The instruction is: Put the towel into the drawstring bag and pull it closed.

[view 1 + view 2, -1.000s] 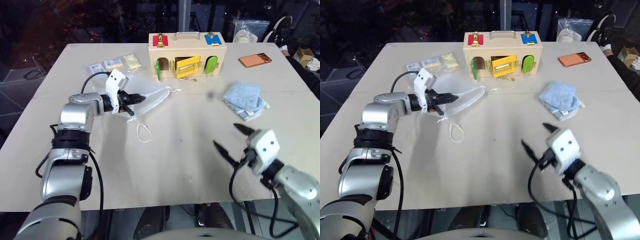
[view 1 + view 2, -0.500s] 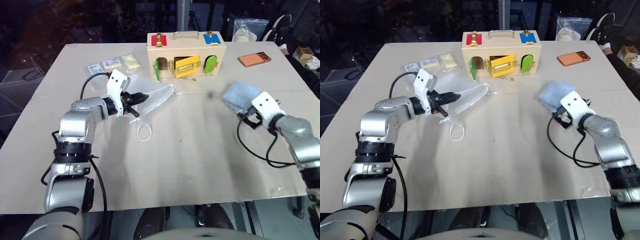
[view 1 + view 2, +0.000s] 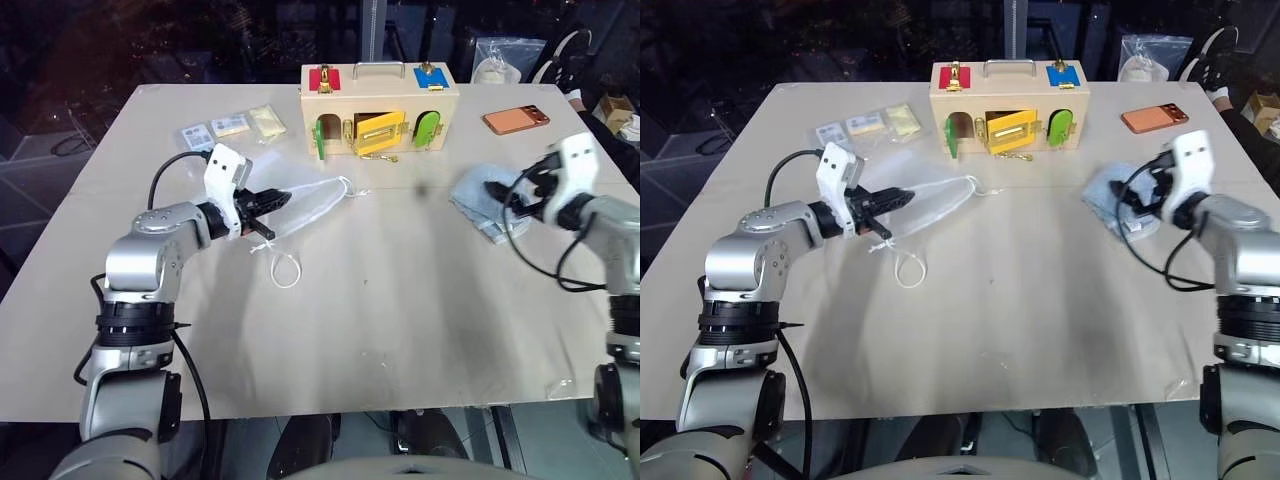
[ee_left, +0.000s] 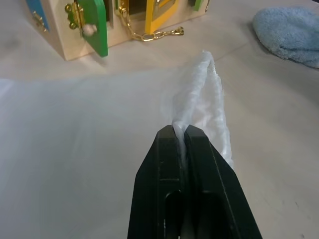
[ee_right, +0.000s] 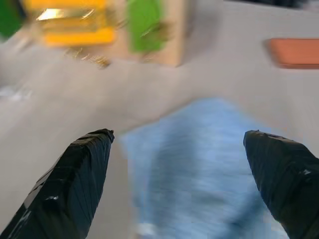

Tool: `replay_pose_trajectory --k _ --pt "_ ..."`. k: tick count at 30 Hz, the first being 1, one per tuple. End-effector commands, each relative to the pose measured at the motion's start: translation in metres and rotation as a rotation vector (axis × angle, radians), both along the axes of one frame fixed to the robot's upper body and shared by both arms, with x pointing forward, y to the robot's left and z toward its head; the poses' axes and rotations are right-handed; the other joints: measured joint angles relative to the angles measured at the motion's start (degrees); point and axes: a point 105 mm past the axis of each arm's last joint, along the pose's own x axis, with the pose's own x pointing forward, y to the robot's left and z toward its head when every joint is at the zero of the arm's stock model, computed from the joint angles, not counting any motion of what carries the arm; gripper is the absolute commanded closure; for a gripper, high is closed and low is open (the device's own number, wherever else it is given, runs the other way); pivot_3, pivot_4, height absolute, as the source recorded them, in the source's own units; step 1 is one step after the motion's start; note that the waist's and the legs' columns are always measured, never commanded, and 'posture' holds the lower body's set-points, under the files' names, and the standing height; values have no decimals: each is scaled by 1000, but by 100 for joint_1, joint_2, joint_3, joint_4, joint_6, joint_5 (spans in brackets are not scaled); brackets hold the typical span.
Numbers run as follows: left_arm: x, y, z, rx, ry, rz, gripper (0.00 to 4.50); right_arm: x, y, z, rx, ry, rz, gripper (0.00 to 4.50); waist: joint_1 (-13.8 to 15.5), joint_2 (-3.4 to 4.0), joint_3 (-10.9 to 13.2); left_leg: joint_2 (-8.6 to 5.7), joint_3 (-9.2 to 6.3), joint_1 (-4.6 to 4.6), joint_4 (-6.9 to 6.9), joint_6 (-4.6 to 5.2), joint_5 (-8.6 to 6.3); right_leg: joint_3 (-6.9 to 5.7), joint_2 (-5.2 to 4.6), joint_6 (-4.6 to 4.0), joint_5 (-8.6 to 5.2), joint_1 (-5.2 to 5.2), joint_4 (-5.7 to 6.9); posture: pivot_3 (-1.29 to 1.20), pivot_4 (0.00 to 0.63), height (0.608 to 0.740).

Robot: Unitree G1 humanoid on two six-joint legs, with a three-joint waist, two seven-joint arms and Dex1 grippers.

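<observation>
- Beige tabletop [image 3: 380, 300] under me, dark room behind, and at the far edge a wooden latch box [image 3: 380, 108] with small packets [image 3: 228, 126] to its left and an orange phone [image 3: 516, 120] to its right.
- My left gripper [image 3: 268, 205] is clamped tight on the rim of the drawstring bag [image 3: 305, 204]; the left wrist view has white mesh bunched between the two black fingers [image 4: 167, 164].
- That bag sits left of centre, its far tip pointing toward the box, with its cord loop [image 3: 285, 268] lying on the table just nearer to me.
- My right gripper [image 3: 1137, 196] is spread wide, nothing in it, poised right over the towel [image 3: 1110, 190].
- Blue towel lies crumpled on the right side of the table, well apart from the bag; in the right wrist view it sits between my two open fingers [image 5: 75, 179].
- I can't tell whether the tips touch the cloth yet.
- Progress, as I judge it: early going. Bag rim secured, towel not yet gripped.
- Left to do: close on the towel, carry it across to the bag's mouth, push it in, then pull the cord to shut it.
</observation>
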Motion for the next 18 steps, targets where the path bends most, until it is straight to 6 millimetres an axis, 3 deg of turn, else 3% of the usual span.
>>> replay_pose_trajectory --k 1,6,11,13,16,18 --pt "-3 -3 17 -9 -61 -14 4403 15 -26 -3 47 55 -135 0 -30 0 0 0 8 10 -2 0 0 1 1 -1 1 2 5 0 150 740" --pt "-3 -10 12 4 -53 -48 4403 38 -18 -45 164 236 -141 0 -64 0 0 2 21 27 -25 1 1 8 4 -1 1 5 3 0 150 740" --pt "0 -10 15 11 -65 -53 4403 38 -11 -81 174 374 -110 0 -131 -5 -3 1 31 -8 -22 0 1 14 -1 -1 1 -24 -3 0 150 740" --pt "0 -8 16 12 -71 -48 4403 33 -5 -97 80 423 -52 0 -145 -10 -6 -2 34 -7 -20 0 1 14 -3 0 1 -22 -7 0 150 740" --pt "1 -8 16 12 -72 -46 4403 26 -5 -122 -212 461 27 0 -162 -17 -12 0 35 0 -18 0 1 13 -1 0 1 -21 -1 0 150 740" --pt "1 -9 15 14 -71 -51 4500 24 -2 -135 -318 463 64 576 -161 -18 -15 3 31 11 -18 0 1 10 4 0 1 -16 6 0 150 740"
